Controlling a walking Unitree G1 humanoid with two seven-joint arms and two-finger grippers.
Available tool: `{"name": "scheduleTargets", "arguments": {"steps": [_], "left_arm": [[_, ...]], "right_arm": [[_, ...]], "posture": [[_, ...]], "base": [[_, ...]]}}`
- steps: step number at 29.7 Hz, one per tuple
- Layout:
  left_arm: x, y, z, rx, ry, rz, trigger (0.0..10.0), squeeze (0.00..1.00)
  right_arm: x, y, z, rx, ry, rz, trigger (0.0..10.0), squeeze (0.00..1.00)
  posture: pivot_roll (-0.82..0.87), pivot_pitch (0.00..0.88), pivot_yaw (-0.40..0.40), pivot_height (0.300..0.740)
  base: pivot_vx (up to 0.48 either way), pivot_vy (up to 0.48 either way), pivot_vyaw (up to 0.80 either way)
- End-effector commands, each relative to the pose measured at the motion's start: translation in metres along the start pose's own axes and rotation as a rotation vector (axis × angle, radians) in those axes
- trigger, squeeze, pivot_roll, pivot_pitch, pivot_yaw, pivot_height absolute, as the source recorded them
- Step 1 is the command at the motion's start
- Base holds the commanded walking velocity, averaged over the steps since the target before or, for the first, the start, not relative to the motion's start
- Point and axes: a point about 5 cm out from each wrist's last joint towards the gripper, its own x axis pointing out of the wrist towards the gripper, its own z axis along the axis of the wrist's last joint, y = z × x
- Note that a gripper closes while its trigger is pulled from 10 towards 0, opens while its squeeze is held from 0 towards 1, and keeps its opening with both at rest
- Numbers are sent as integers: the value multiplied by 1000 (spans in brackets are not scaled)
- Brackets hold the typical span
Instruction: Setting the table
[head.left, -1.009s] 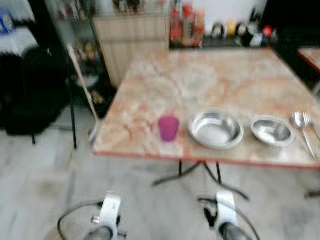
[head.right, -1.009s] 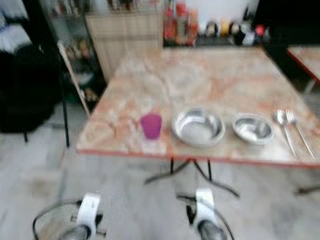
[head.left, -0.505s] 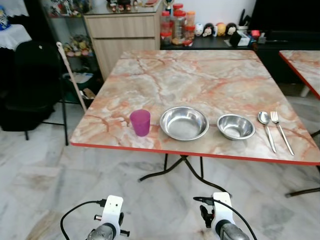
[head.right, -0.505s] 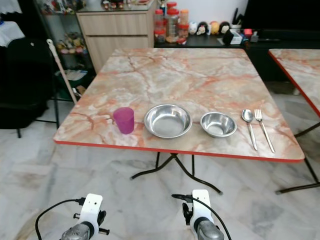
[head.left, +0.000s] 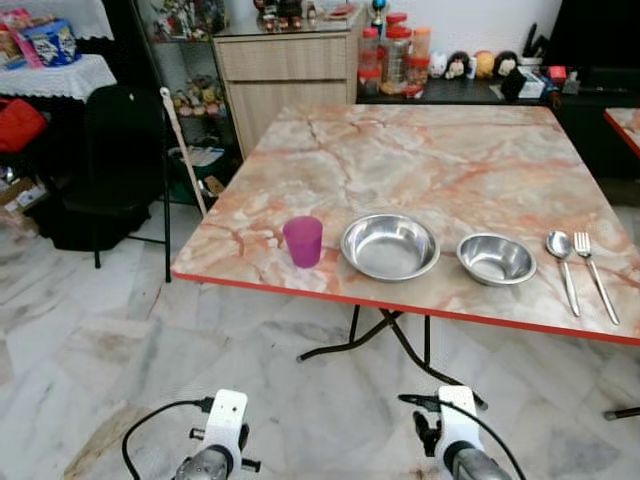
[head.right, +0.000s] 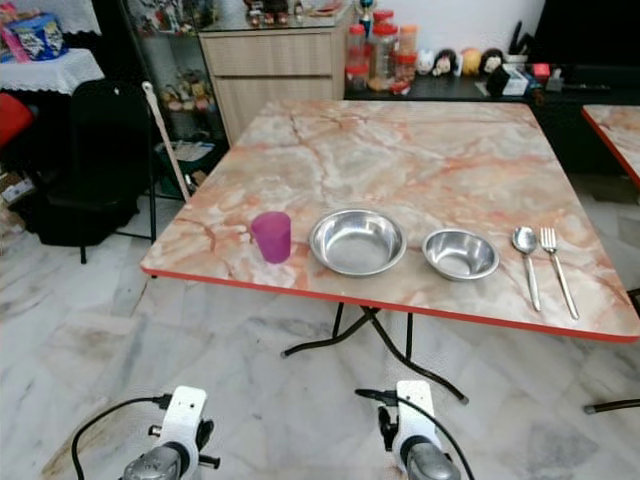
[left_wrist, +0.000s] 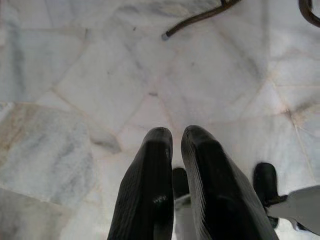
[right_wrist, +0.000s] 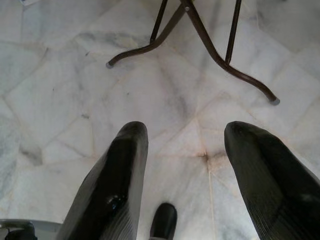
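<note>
Cup (head.left: 303, 241), bowls (head.left: 390, 246), cutlery (head.left: 578, 268) on table (head.left: 430, 160) — no legible writing.

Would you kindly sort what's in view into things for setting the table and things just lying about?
For the job:
purple cup
large steel bowl
small steel bowl
spoon
fork
marble table

Lying about:
black chair
jars on the back counter
wooden cabinet
broom handle

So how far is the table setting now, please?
Laid in a row near the table's front edge: purple cup, large bowl, small bowl, spoon, fork. Nothing is in hand: both arms hang low over the floor. Nothing obvious seems left.
</note>
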Motion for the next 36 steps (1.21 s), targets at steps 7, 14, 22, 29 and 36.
{"name": "scheduleTargets", "arguments": {"steps": [7, 14, 22, 29, 36], "left_arm": [[0, -1, 0, -5, 3, -1, 10000, 0], [0, -1, 0, -8, 3, -1, 10000, 0], [-1, 5, 0, -43, -10, 27, 10000, 0], [-1, 16, 19, -142, -151, 51, 10000, 0], [0, 14, 62, -154, -393, 6, 10000, 1000]], "right_arm": [[2, 3, 6, -5, -17, 15, 10000, 0], [2, 3, 7, -7, -17, 15, 10000, 0], [2, 9, 7, -25, -26, 49, 10000, 0], [2, 11, 12, -19, -69, 69, 10000, 0], [-2, 5, -3, -10, -25, 41, 10000, 0]], "posture": [[1, 0, 13, 740], [5, 0, 14, 740], [5, 0, 15, 740], [3, 0, 17, 740], [9, 0, 22, 740]], "base": [[0, -302, 0], [0, -302, 0], [0, 0, 0], [0, 0, 0], [0, 0, 0]]}}
